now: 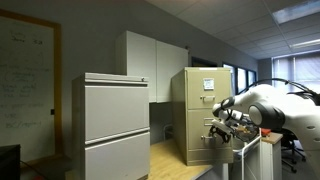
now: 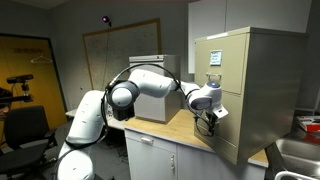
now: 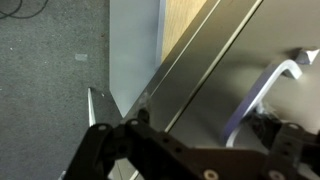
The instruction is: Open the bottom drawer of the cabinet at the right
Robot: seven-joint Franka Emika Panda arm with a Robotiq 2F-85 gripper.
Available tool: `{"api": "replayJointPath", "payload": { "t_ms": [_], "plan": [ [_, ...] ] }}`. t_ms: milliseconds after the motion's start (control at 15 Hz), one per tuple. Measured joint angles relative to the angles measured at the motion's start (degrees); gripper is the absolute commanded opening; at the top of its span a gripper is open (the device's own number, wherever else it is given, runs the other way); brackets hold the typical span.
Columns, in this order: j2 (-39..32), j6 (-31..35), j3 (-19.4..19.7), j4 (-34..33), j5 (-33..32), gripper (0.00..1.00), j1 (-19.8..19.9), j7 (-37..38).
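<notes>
Wrist view: claw (image 3: 186, 128) spread wide against cabinet (image 3: 205, 75) front; handle (image 3: 268, 88) beside one finger, contact unclear.

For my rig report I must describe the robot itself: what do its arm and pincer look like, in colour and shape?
The arm is glossy white, built of thick rounded segments with darker bands at the joints. The pincer at its end is black; the wrist view shows black linked bars. No markings are readable at this size.
</notes>
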State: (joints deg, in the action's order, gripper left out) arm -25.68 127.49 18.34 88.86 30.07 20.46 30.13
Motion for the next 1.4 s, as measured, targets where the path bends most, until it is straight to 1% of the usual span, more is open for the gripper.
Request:
{"api": "replayJointPath", "payload": {
  "t_ms": [67, 133, 200, 267, 467, 800, 1400],
  "plan": [
    [0.0, -0.1, -0.1, -0.3, -0.5, 0.64, -0.1, 0.6],
    [0.0, -0.2, -0.2, -0.7, -0.9, 0.55, -0.1, 1.2],
    [0.0, -0.5, -0.4, -1.2, -1.4, 0.48, -0.1, 1.8],
    [-0.1, -0.6, -0.7, -1.8, -1.8, 0.38, -0.1, 2.5],
    [-0.7, -1.3, -1.4, -3.7, -2.6, 0.16, -0.1, 4.4],
    [-0.9, -1.6, -1.8, -4.4, -2.6, 0.12, 0.0, 4.5],
    [-0.5, -0.9, -2.1, -3.8, -3.6, 0.12, -0.1, 4.3]
  ]
}}
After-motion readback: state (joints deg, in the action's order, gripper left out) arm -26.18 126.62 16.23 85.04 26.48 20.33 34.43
